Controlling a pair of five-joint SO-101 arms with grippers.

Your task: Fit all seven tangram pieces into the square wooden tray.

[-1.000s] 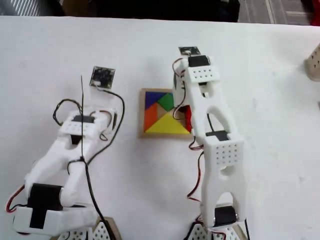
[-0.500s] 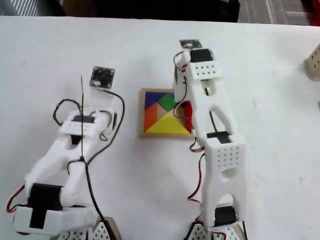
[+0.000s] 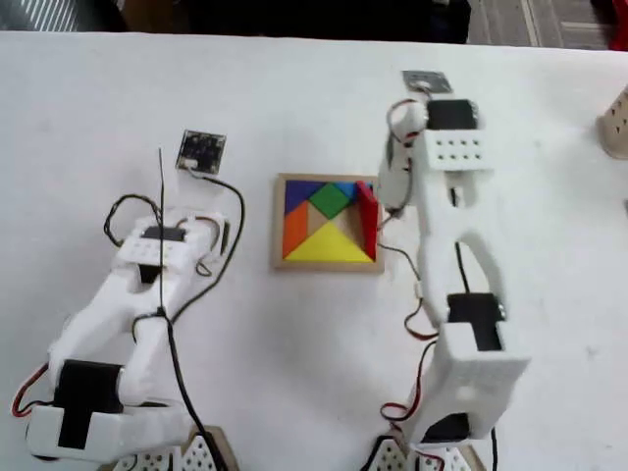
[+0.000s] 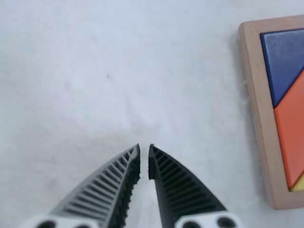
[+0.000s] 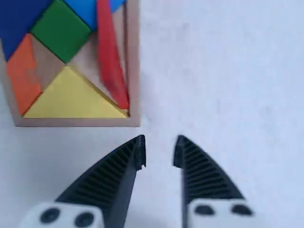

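While the right gripper (image 5: 159, 145) holds its fingers a little apart with nothing between them, the left gripper (image 4: 144, 156) has its fingers almost together, only a thin gap showing, also with nothing held. Both hang over the white counter (image 3: 294, 98). The right one is just beside a corner of the square wooden tray (image 5: 133, 57); the left one is farther from it. Inside the tray lie the yellow triangle (image 5: 73, 97), green square (image 5: 59, 28), orange piece (image 5: 21, 76) and blue pieces. The red piece (image 5: 111, 61) stands tilted along the wall, bare wood beside it.
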